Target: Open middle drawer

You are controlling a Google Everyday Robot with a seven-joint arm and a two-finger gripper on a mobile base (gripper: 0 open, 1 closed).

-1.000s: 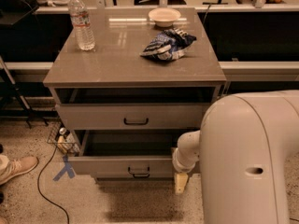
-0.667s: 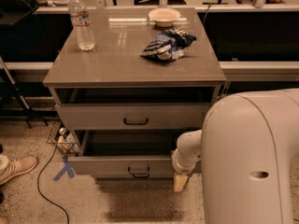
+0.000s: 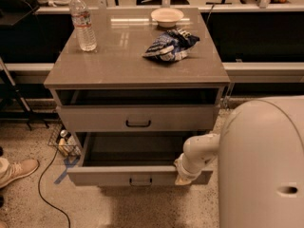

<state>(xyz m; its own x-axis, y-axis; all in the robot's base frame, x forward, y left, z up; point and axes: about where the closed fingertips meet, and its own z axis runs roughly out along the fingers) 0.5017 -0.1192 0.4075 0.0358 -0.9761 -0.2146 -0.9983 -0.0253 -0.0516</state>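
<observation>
The middle drawer (image 3: pixel 133 175) is a wide grey-beige drawer with a small black bar handle (image 3: pixel 140 180). It stands pulled far out of the cabinet, and its deep grey tray (image 3: pixel 133 148) shows empty. Above it, another drawer (image 3: pixel 95 118) with the same handle (image 3: pixel 138 123) stands slightly out. My gripper (image 3: pixel 184 175) is at the end of my white arm. It is low at the right end of the middle drawer's front panel, touching or just in front of it. My arm's large white shell (image 3: pixel 266 165) fills the lower right.
On the cabinet top (image 3: pixel 118 65) stand a water bottle (image 3: pixel 83 22), a white bowl (image 3: pixel 167 16) and a blue-and-white crumpled bag (image 3: pixel 170 45). A wire basket (image 3: pixel 65 144) and a black cable (image 3: pixel 45 184) lie on the floor to the left. A person's shoe (image 3: pixel 16 170) is at the far left.
The middle drawer's front sits a little nearer to me than before. The end of my arm stays by its right end.
</observation>
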